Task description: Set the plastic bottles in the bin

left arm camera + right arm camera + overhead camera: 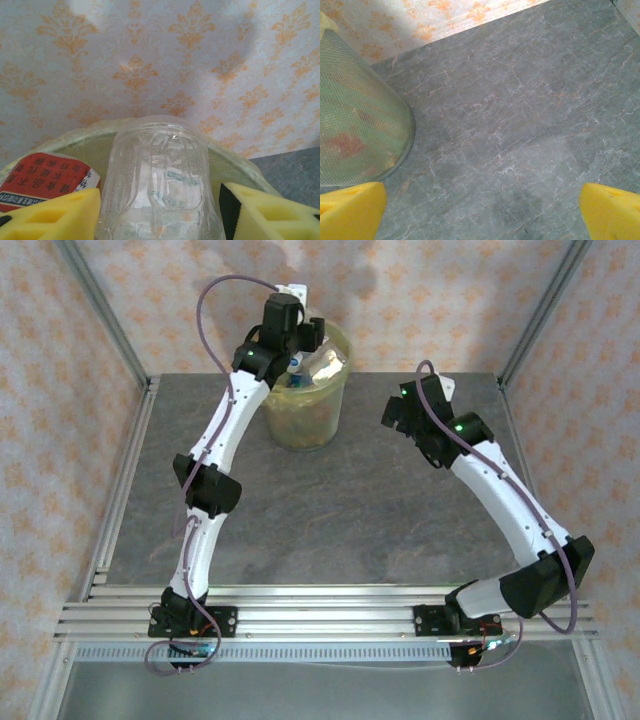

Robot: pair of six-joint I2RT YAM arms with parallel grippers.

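Clear plastic bottle (159, 185), ribbed, cap end out of frame, is sitting clamped between the yellow foam fingers (55, 215) of the left gripper (300, 332). The pads are pressing on both its sides, so the jaws are standing only bottle-wide. The left arm is reaching to the far edge of the grey stone-pattern table (380, 510) and is hanging the bottle right over the mouth of the round tapered bin with the yellowish bag liner (305, 430). The bin is standing near the far edge, a bit left of centre. The left wrist view is showing the liner rim just behind the bottle, and a red-labelled bottle (45, 182) already lying inside the bin at the left. Coloured blotches are showing through the bin wall, so I'm guessing a good share of the bottles is already in. Step in hand, as I'm judging it: the drop, with the carry looking done. The next move is calling for opening the left fingers wide enough for the bottle to fall free, then lifting clear of the rim without snagging the bag. The right gripper (480, 212) is hovering over bare table to the right of the bin, near it but apart, fingers spread wide and gripping nothing.
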